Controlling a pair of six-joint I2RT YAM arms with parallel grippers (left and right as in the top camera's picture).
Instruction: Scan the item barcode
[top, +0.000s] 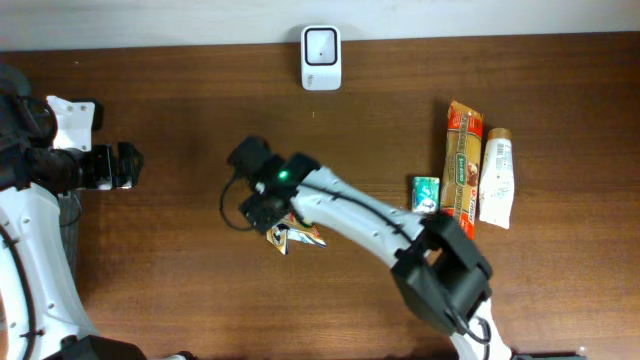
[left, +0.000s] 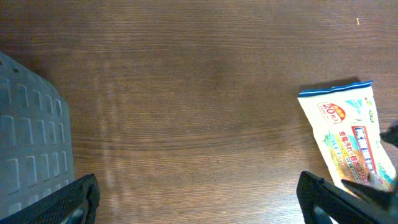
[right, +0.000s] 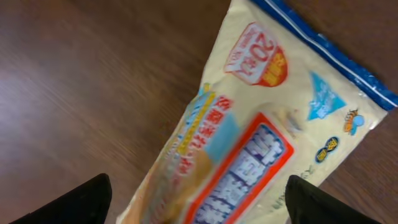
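Note:
A cream snack packet (right: 261, 124) with a blue top edge and a red-bordered label fills the right wrist view, partly blurred. My right gripper (right: 199, 202) is open, one dark finger (right: 87, 200) on each side of the packet and not closed on it. From overhead, the packet (top: 300, 236) lies on the table just below the right gripper (top: 264, 208). The white scanner (top: 321, 57) stands at the back edge. My left gripper (top: 128, 165) is open at the far left, with bare wood between its fingers (left: 68, 202). The packet (left: 345, 127) shows at the right of its view.
At the right lie a long pasta packet (top: 461, 165), a white tube (top: 497, 178) and a small green box (top: 425, 191). A grey mesh container (left: 28, 143) sits at the table's left edge, below my left arm.

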